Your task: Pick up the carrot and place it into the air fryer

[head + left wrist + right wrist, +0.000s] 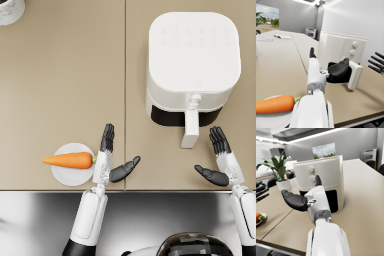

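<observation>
An orange carrot (68,160) lies across a small white plate (70,176) near the table's front edge, leaf end toward my left hand. My left hand (109,157) hovers just right of the plate, fingers spread, holding nothing. The white air fryer (192,65) stands at the back right with its drawer handle (190,127) pointing at me. My right hand (220,160) is open in front of the fryer, right of the handle. The left wrist view shows the carrot (273,104) beside my forearm and the fryer (342,53) past my hand (331,71). The right wrist view shows my right hand (304,198) before the fryer (322,178).
A white pot (10,10) sits at the table's far left corner; the right wrist view shows it as a potted plant (278,169). A seam (125,90) runs down the tan tabletop. A steel edge (45,210) borders the table in front.
</observation>
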Controlling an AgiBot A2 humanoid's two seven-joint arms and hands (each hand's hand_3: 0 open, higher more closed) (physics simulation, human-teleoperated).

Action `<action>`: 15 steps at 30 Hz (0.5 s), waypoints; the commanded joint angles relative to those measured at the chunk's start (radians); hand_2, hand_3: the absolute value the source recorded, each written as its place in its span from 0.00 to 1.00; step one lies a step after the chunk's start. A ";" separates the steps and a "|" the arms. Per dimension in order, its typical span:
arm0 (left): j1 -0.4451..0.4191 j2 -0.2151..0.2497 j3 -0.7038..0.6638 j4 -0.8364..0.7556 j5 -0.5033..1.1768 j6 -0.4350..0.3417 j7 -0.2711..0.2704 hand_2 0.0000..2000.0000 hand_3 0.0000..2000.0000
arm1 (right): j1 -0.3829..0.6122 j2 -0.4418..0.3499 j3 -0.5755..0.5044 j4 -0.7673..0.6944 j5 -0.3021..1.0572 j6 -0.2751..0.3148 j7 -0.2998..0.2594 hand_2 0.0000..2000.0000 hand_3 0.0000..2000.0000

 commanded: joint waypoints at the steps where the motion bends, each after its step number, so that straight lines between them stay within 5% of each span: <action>1: 0.000 0.000 0.000 0.000 0.000 0.000 0.000 0.00 0.00 | 0.000 0.000 0.000 0.000 0.000 0.000 0.000 0.00 0.00; 15: 0.000 0.000 0.000 0.000 0.000 0.000 0.000 0.00 0.00 | 0.000 0.000 0.000 0.000 0.000 0.000 0.000 0.00 0.00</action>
